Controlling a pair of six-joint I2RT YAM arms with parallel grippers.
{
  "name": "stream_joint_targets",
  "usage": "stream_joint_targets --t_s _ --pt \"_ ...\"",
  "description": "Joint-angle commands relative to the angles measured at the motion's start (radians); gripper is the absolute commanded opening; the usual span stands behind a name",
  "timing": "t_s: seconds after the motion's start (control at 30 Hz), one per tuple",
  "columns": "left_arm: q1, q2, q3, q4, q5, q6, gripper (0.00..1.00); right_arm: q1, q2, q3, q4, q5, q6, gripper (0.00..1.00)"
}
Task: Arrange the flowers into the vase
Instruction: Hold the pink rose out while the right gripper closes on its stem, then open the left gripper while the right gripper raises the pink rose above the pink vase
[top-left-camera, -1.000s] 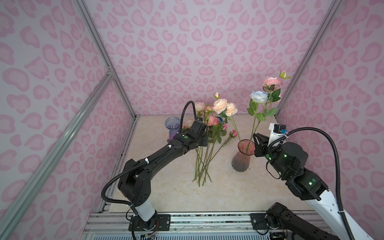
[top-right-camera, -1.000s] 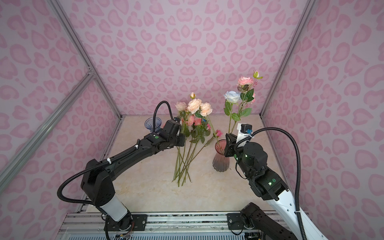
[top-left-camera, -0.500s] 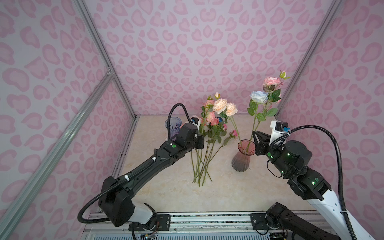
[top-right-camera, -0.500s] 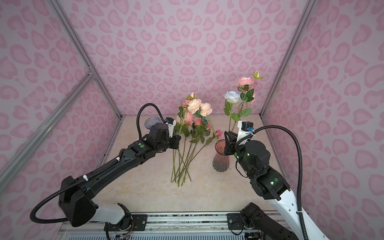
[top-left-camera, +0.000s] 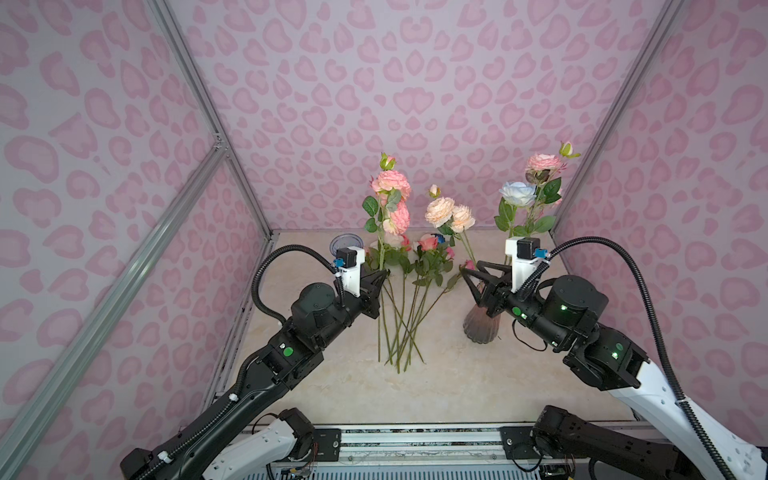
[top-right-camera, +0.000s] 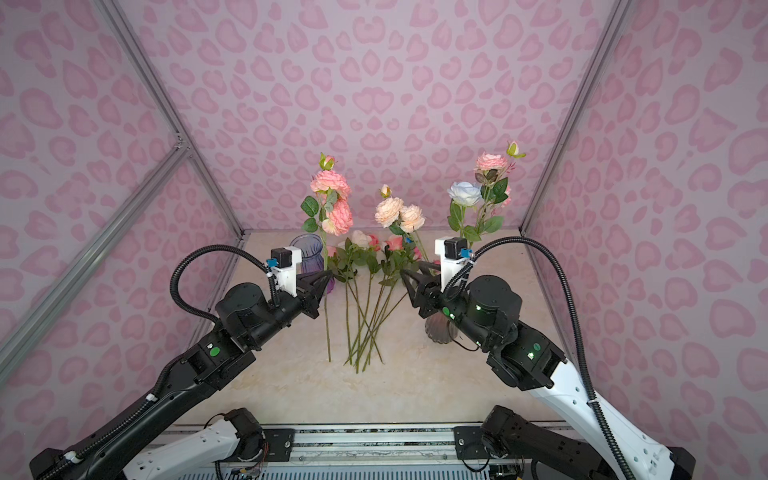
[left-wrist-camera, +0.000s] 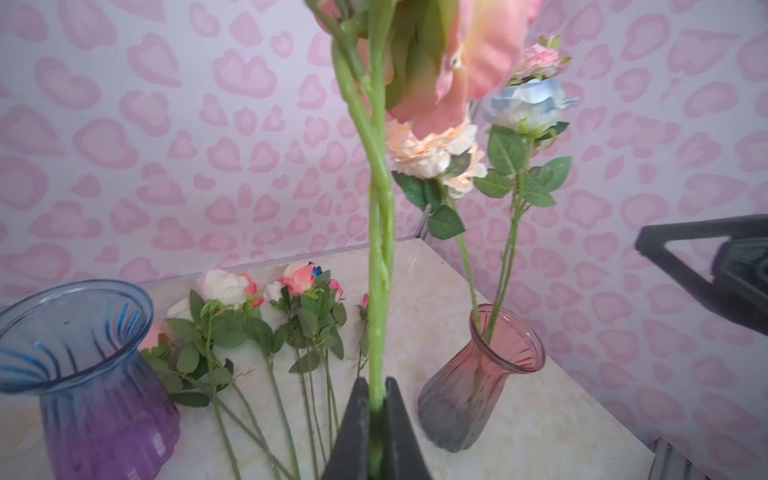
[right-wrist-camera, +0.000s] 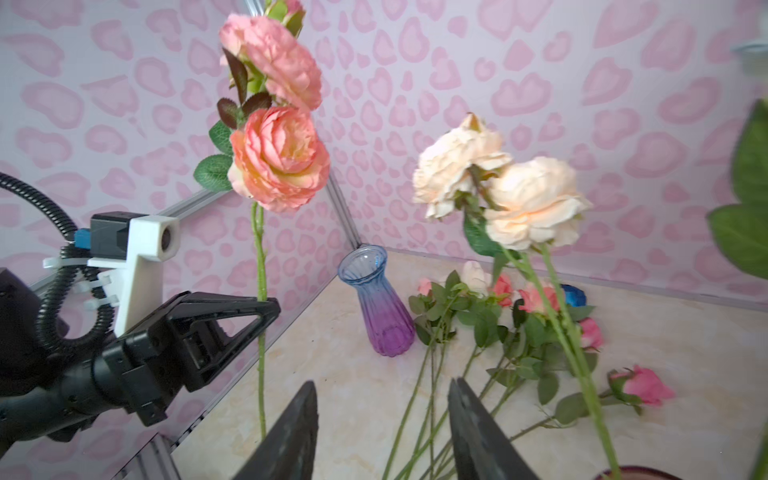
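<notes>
Pink patterned walls (top-left-camera: 415, 83) are boxing in the counter (top-left-camera: 457, 382) at the back and on both sides. Bare marble is lying open across its near half, while the back half is filling up with stems and two vases. The left gripper (top-left-camera: 384, 274) (left-wrist-camera: 376, 382) is clenching the green stem of a pink rose (top-left-camera: 390, 185) (right-wrist-camera: 278, 158) and holding it upright. The blooms are rising well above the closed jaws and the stem's lower end is hanging down toward the counter. The right gripper (top-left-camera: 471, 268) (right-wrist-camera: 382, 382) is hovering released, jaws apart with nothing between them, and is overlapping the top of the pink vase (top-left-camera: 480, 328) (left-wrist-camera: 482, 374) in both top views, well apart from the held rose. That vase is carrying the peach roses (top-left-camera: 449, 212), a pale blue rose (top-left-camera: 517, 193) and a taller pink spray (top-left-camera: 542, 162), the last two leaning toward the back right corner. The loose flowers (top-left-camera: 415, 266) (top-right-camera: 374, 266) are lying flat between the two grippers, heads toward the back wall and stem ends crossing toward the near edge. The blue-and-purple vase (top-right-camera: 307, 249) (right-wrist-camera: 382, 316) is standing upright near the back left, just behind the left gripper.
</notes>
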Motion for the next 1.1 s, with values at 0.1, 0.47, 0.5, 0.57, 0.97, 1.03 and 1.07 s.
stream_joint_targets --t_s 0.1,0.47,0.5,0.57,0.97,1.03,1.07 --pt "-0.073 0.03 0.05 0.101 0.088 0.067 0.03 0.129 0.129 0.066 0.167 -0.041 0.021 0.55" --pt "-0.145 0.079 0.078 0.152 0.082 0.083 0.03 0.149 0.244 0.083 0.315 -0.047 0.116 0.38" --pt "-0.146 0.078 0.077 0.157 0.085 0.079 0.03 0.148 0.249 0.081 0.317 -0.042 0.122 0.35" --pt "-0.148 0.076 0.074 0.162 0.086 0.079 0.03 0.148 0.258 0.08 0.319 -0.039 0.129 0.24" --pt "-0.148 0.075 0.066 0.15 0.05 0.085 0.3 0.148 0.253 0.085 0.322 -0.044 0.137 0.04" --pt "-0.148 0.073 0.066 0.127 0.034 0.084 0.45 0.146 0.248 0.098 0.307 -0.032 0.118 0.04" --pt "-0.148 0.068 0.064 0.115 0.029 0.085 0.49 0.146 0.244 0.11 0.289 -0.019 0.103 0.04"
